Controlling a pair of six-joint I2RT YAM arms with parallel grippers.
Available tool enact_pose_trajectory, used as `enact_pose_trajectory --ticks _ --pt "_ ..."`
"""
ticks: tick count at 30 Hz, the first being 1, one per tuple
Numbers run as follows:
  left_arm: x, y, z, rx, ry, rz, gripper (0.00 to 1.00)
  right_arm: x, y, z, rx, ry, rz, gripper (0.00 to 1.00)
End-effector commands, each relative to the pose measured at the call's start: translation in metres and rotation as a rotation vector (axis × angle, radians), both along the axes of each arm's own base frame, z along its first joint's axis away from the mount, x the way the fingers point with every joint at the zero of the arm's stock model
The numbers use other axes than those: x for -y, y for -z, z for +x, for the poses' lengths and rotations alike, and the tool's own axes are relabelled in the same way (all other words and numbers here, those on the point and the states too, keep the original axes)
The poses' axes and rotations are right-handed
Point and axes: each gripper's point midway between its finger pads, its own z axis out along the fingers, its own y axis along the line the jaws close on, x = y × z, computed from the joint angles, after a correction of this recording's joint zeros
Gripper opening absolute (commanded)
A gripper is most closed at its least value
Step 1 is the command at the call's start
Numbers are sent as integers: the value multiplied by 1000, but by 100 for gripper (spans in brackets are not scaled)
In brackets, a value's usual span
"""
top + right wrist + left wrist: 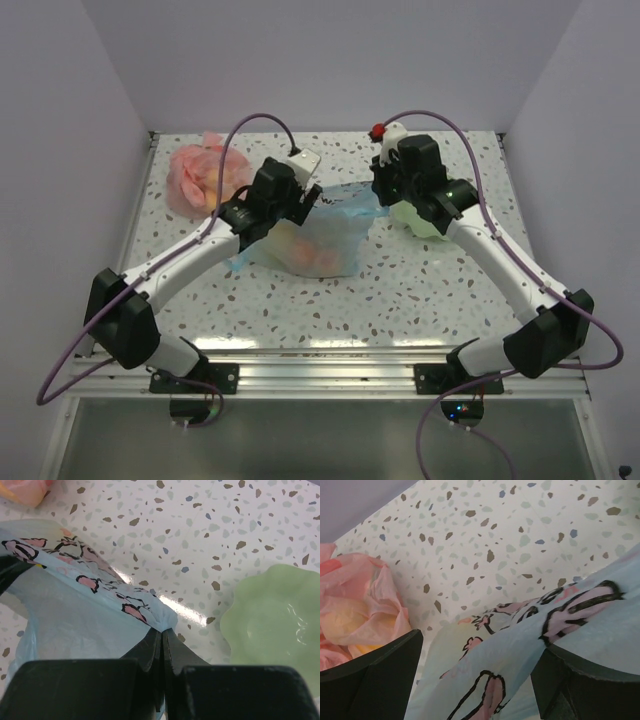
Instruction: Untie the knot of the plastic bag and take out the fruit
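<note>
Bag [325,235] at mid-table [400,290], slumped between the two arms, its band of pink-and-black print stretched from one side to the other. Fruit [315,257] inside, showing orange and peach through the thin blue plastic (exact count impossible to tell). Right end effector [162,635] pinched tight on a gathered corner of the bag, no gap between the fingers. Left end effector [480,647] spread wide, printed band lying across the gap. Green plate [272,625] just beside the right end effector; pink bag [205,175] at the far left, apart.
</note>
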Motion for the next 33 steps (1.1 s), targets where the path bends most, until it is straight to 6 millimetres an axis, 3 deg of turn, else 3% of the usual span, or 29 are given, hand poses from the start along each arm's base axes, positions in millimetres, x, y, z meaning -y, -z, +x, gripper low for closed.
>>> enact_pose_trajectory --ticks 1,3,4,8,10,12,15,16,18,19,21,23,25,27,28,32,33 --pt "-28 -4 23 41 -118 -58 88 -1 -17 -10 32 -16 42 0" --pt "-41 2 27 20 -160 -67 85 1 -12 -12 24 -14 38 0" --pt "-57 8 29 2 -201 -57 84 2 -7 -13 13 -12 32 0" --pt "-96 24 26 -52 -326 -60 75 16 4 -1 -1 79 21 0" --pt "-120 35 22 -89 -395 -69 72 27 16 11 -33 140 34 0" --pt "-141 33 18 -96 -461 -107 63 32 31 23 -81 203 64 0" --pt "-159 35 7 -127 -513 -152 49 46 55 45 -135 296 63 0" --pt "-158 40 1 -156 -502 -166 46 46 58 51 -138 314 62 0" --pt "-156 39 -6 -176 -489 -202 30 49 68 61 -157 349 65 0" --pt "-150 42 -13 -202 -455 -227 15 50 80 69 -176 365 48 0" --pt "-142 43 -21 -232 -429 -272 1 50 86 74 -184 365 27 0" --pt "-129 41 -32 -267 -386 -343 0 43 76 78 -165 318 32 9" --pt "-116 36 -42 -297 -334 -404 0 35 58 77 -128 266 51 29" --pt "-110 34 -47 -316 -328 -450 0 30 30 70 -79 228 60 41" --pt "-106 32 -50 -329 -313 -468 0 23 13 64 -50 193 51 52" --pt "-95 29 -56 -372 -306 -543 0 1 -51 39 80 101 76 69" --pt "-93 28 -57 -380 -301 -555 0 -14 -60 30 99 55 84 70"
